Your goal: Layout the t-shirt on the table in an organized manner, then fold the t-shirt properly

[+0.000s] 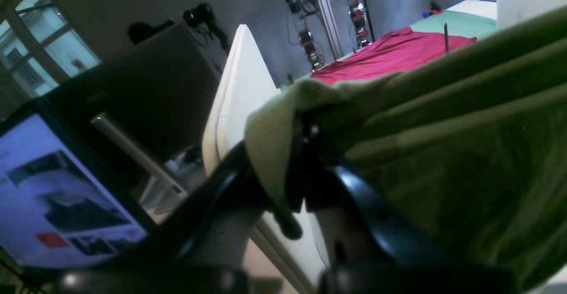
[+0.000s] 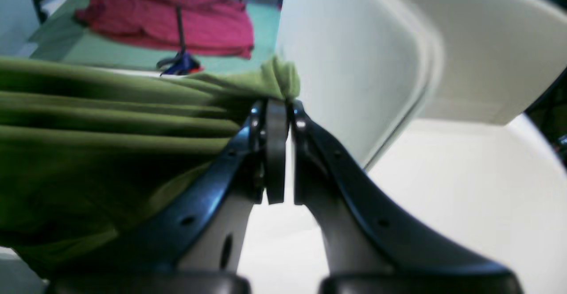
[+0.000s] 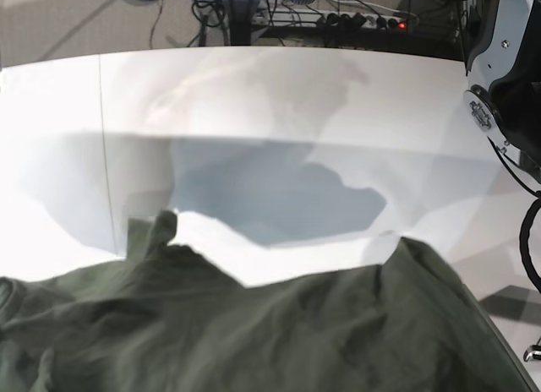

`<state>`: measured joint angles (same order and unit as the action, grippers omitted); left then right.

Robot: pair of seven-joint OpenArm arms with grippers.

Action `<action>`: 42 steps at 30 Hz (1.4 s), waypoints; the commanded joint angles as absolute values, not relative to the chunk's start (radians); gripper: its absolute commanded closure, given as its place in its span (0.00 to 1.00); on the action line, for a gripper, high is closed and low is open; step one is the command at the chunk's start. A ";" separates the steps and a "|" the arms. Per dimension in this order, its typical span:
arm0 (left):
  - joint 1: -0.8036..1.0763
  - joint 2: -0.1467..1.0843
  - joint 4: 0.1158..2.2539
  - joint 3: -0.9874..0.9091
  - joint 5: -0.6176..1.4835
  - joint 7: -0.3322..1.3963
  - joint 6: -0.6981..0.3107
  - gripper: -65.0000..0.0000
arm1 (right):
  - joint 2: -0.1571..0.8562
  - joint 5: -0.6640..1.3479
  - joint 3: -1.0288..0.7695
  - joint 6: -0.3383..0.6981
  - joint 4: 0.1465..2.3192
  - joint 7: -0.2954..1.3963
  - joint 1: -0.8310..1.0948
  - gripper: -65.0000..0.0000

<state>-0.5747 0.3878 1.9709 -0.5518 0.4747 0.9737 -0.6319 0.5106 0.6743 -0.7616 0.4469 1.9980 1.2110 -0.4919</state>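
The olive-green t-shirt [image 3: 279, 333] hangs lifted in front of the base camera and fills the bottom of that view, with two raised peaks. Behind it lies the white table [image 3: 254, 96], where the shirt casts a shadow. My left gripper [image 1: 305, 134] is shut on a bunched edge of the t-shirt [image 1: 443, 121], which stretches away to the right in taut folds. My right gripper [image 2: 278, 106] is shut on another bunched edge of the t-shirt [image 2: 110, 130], which stretches to the left. Neither gripper shows in the base view.
A red garment [image 1: 390, 55] [image 2: 168, 19] lies on a green surface in the background. White upright panels [image 2: 354, 63] [image 1: 239, 86] stand close by. A lit monitor [image 1: 57, 196] is at the left. Robot arm hardware [image 3: 507, 62] stands at the table's right edge, and cables [image 3: 355, 20] lie beyond its far edge.
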 commanded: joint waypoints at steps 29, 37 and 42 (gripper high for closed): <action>-0.509 0.455 1.979 -0.297 0.389 0.983 -0.584 1.00 | 0.357 0.579 -0.740 0.427 1.933 1.199 -0.321 1.00; -0.564 0.453 1.982 -0.162 0.390 0.983 -0.584 1.00 | 0.325 0.579 -0.748 0.427 1.923 1.199 -0.259 1.00; -0.584 0.417 1.980 -0.108 0.358 0.980 -0.584 1.00 | 0.271 0.585 -0.737 0.429 1.883 1.204 -0.159 1.00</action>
